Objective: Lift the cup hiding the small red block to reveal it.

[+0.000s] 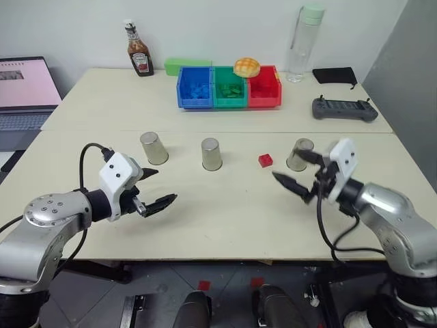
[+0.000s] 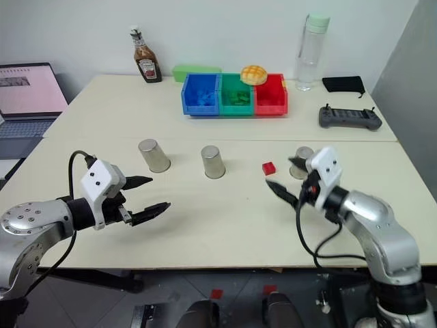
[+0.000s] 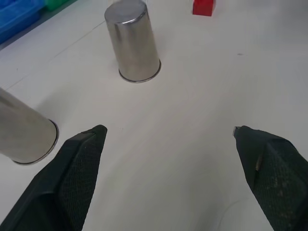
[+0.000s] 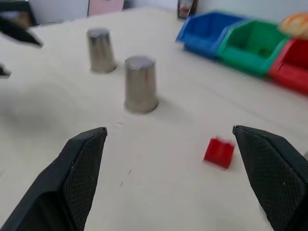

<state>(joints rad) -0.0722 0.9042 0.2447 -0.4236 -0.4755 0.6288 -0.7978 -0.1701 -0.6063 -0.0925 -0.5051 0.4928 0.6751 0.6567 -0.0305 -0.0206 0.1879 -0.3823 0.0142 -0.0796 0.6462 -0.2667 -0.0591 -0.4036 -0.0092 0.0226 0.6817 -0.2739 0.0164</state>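
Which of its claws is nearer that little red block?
Right. The right gripper sits just beside the red block; the left gripper is far across the table.

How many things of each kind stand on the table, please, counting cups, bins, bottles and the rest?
Metal cups: 3
Storage bins: 3
Bottles: 2
Red block: 1
Handheld controller: 1
Green box: 1
Black pouch: 1
Bun: 1
Total: 13
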